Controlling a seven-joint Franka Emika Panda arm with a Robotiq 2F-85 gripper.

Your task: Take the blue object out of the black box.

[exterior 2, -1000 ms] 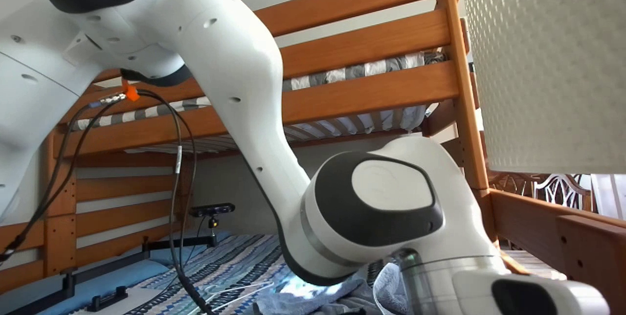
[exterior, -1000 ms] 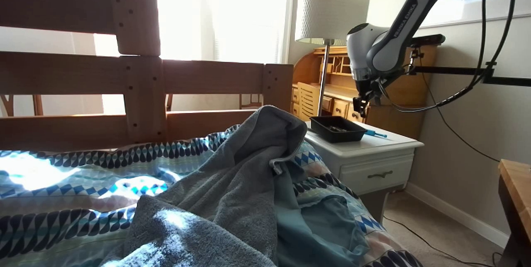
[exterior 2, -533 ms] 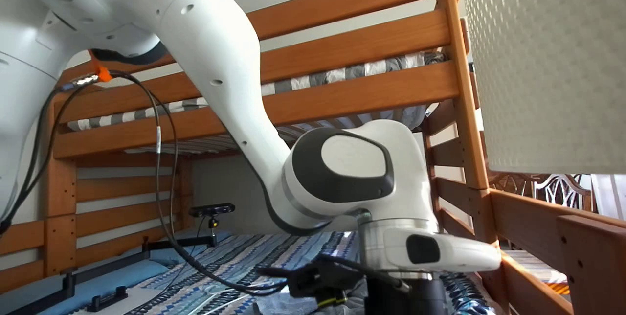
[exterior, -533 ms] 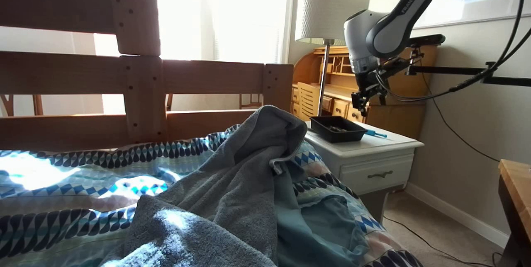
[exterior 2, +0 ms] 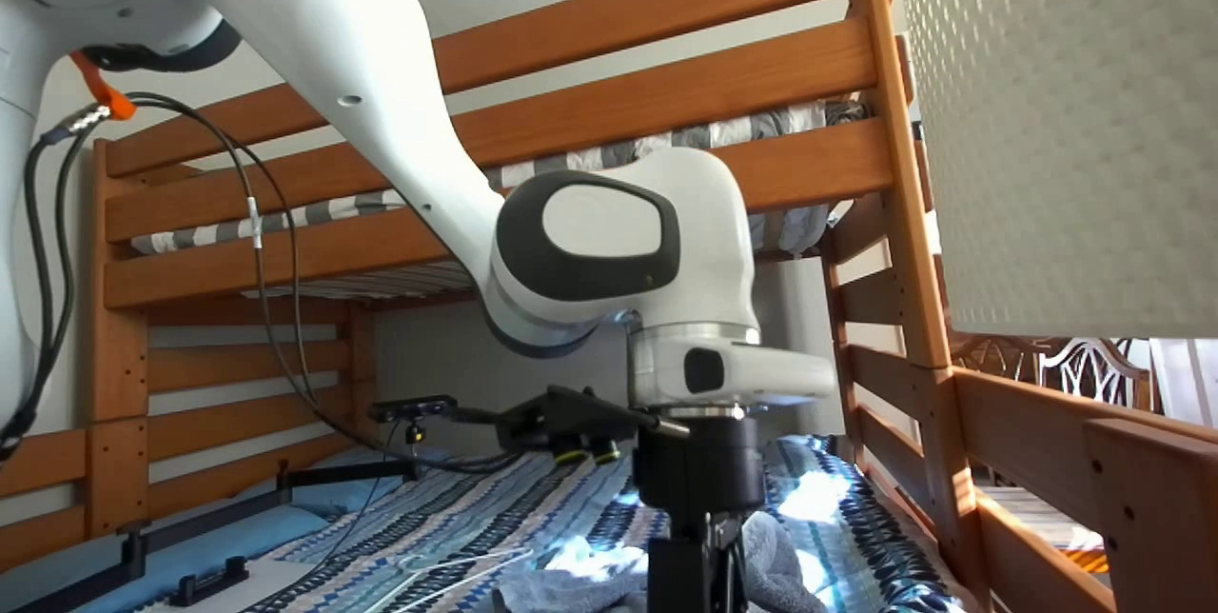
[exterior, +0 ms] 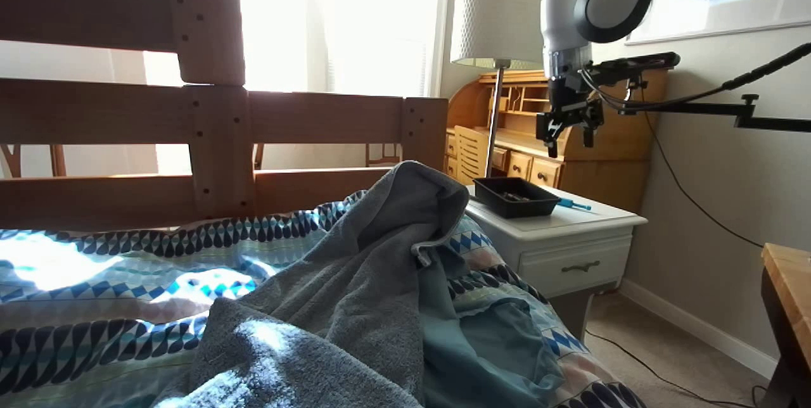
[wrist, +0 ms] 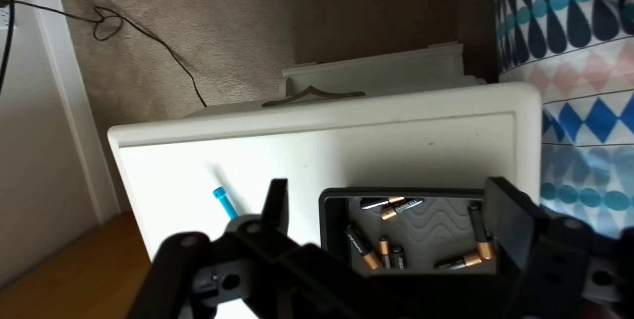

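The black box (exterior: 516,197) is a shallow tray on the white nightstand. In the wrist view the box (wrist: 403,192) holds several black-and-copper batteries (wrist: 361,246); its near part is hidden behind the gripper. A blue stick-like object (exterior: 573,204) lies on the nightstand top, beside the box and outside it. The blue object also shows in the wrist view (wrist: 225,202), partly covered by the gripper. My gripper (exterior: 571,147) is open and points down above the nightstand, well clear of the box. Its fingers in the wrist view (wrist: 277,205) stand wide apart with nothing between them.
The nightstand (exterior: 573,225) stands against the bed with a grey towel (exterior: 355,294). A floor lamp (exterior: 510,12) and a wooden roll-top desk (exterior: 602,173) are behind. A black camera bar (exterior: 690,107) reaches out near the arm. A bunk-bed frame (exterior 2: 714,180) also shows.
The arm has risen and the gripper has lifted away from the nightstand, turning to point more straight down. The box and the blue object have not moved.
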